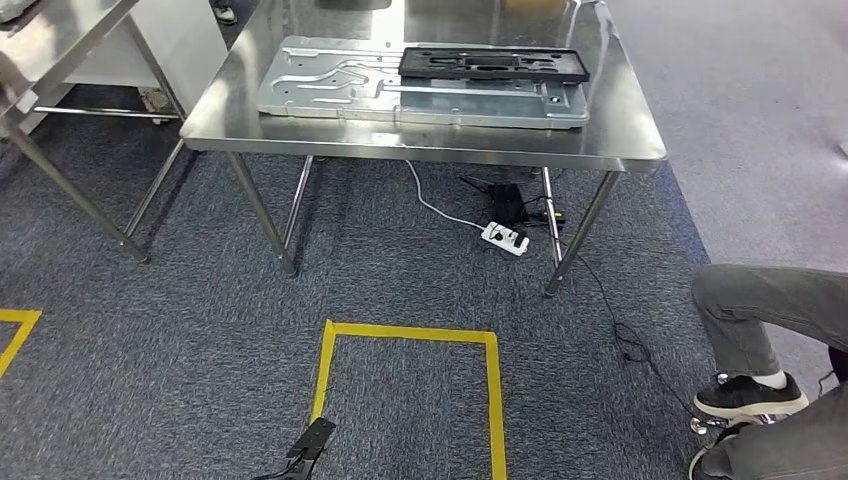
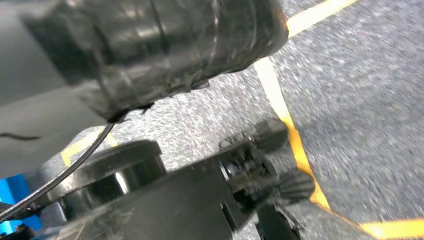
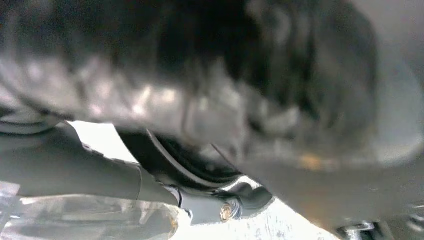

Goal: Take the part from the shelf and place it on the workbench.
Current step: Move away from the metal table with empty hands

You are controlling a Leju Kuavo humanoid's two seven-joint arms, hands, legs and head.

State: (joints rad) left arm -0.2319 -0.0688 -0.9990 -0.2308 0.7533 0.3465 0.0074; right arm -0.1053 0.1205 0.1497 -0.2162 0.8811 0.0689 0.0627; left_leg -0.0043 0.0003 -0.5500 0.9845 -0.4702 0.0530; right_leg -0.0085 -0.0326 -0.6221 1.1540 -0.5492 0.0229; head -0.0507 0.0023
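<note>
The black part [image 1: 494,64] lies on the worktop [image 1: 420,140], long axis crosswise — well ahead of the left robot hand [image 2: 260,165]; neither robot hand's grasp is discernible.

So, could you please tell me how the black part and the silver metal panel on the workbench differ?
The black part is dark, matte and narrow; the silver metal panel is shiny and much larger. The black part lies on top of the panel at its far right side, while the panel rests directly on the workbench. Both lie flat and are long and rectangular.
</note>
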